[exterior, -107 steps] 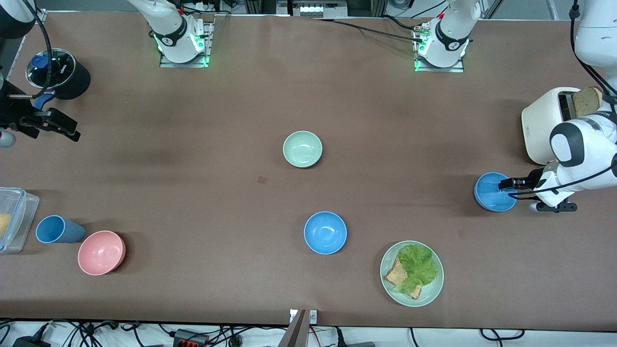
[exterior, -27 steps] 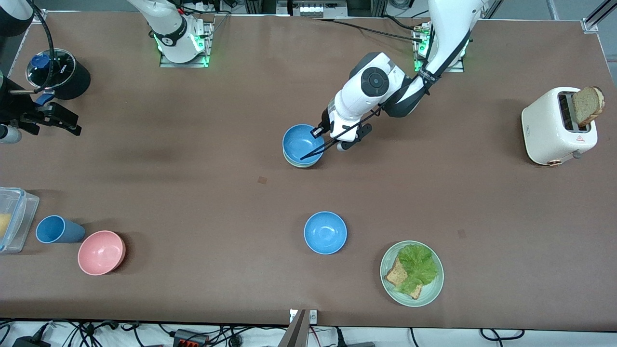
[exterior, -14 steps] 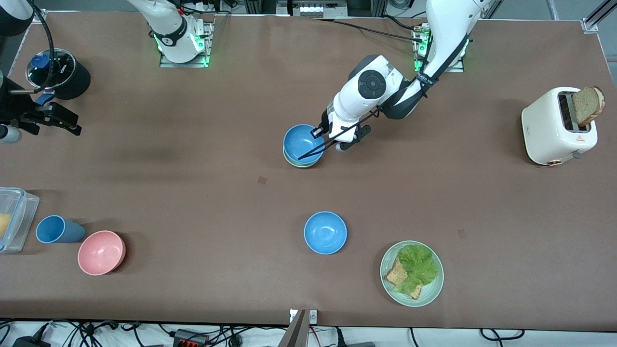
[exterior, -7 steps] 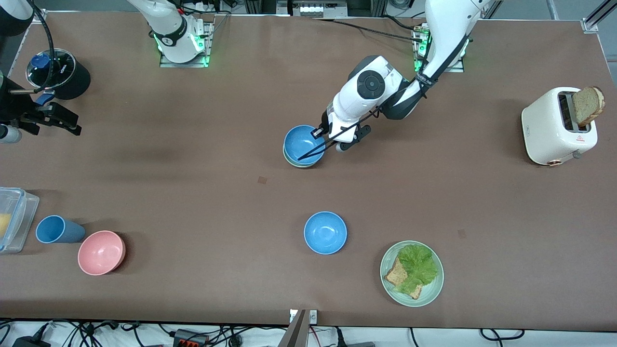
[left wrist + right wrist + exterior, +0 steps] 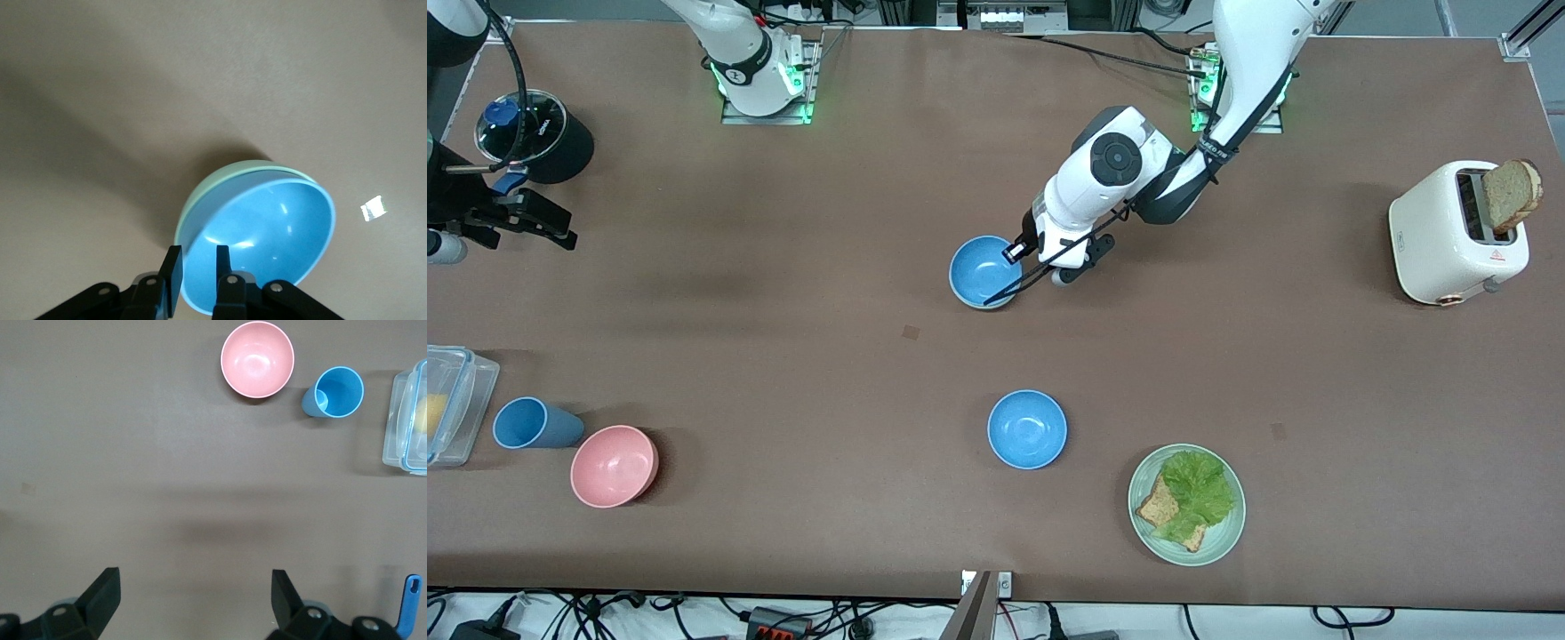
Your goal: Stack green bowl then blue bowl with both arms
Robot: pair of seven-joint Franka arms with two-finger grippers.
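A blue bowl (image 5: 983, 269) sits nested in the green bowl (image 5: 212, 181) at the table's middle; in the front view the green bowl is almost fully covered. My left gripper (image 5: 1011, 256) is opening at the nested blue bowl's rim, one finger inside and one outside, as the left wrist view (image 5: 197, 277) shows. A second blue bowl (image 5: 1027, 428) stands alone, nearer the front camera. My right gripper (image 5: 525, 224) waits open and empty over the right arm's end of the table; its fingers (image 5: 100, 593) are spread wide.
A green plate with lettuce and toast (image 5: 1149, 538) lies beside the second blue bowl. A toaster (image 5: 1440, 240) stands at the left arm's end. A pink bowl (image 5: 614, 465), blue cup (image 5: 529, 423), clear container (image 5: 458, 404) and black pot (image 5: 538, 133) are at the right arm's end.
My left gripper has carried the blue bowl from beside the toaster to the green bowl, and in the last half second lowered it down into it. The right arm has not moved.
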